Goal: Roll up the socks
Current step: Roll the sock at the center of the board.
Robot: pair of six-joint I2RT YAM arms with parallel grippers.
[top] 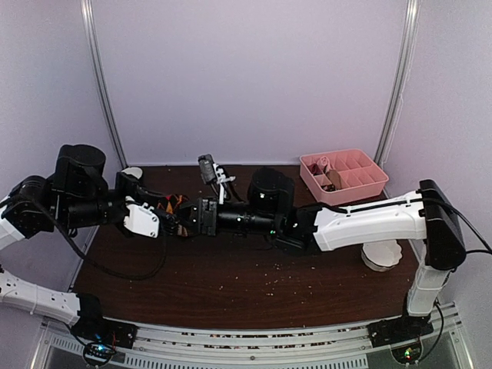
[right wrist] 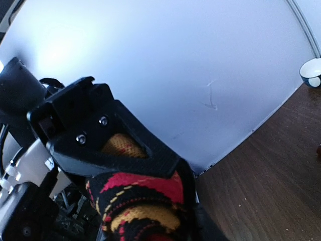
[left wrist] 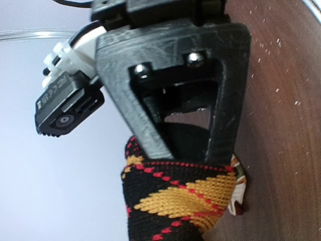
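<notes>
The black argyle sock (left wrist: 175, 201) fills the bottom of the left wrist view, bunched over my left gripper's own jaws and hiding them. A sliver of the beige striped sock (left wrist: 236, 187) peeks out at its right edge. One black finger (left wrist: 225, 100) of the right gripper reaches into the bundle from above. In the right wrist view the same sock (right wrist: 145, 201) covers my right jaws, and a left finger (right wrist: 100, 145) lies across it. From above, the left gripper (top: 171, 223) and the right gripper (top: 192, 218) meet tip to tip at the socks (top: 175, 204), left of the table's middle.
A pink divided tray (top: 369, 188) stands at the back right. A white bowl (top: 382, 255) sits under the right forearm, and a white cup (top: 132, 174) at the back left by the wall. Crumbs dot the brown tabletop (top: 246, 284).
</notes>
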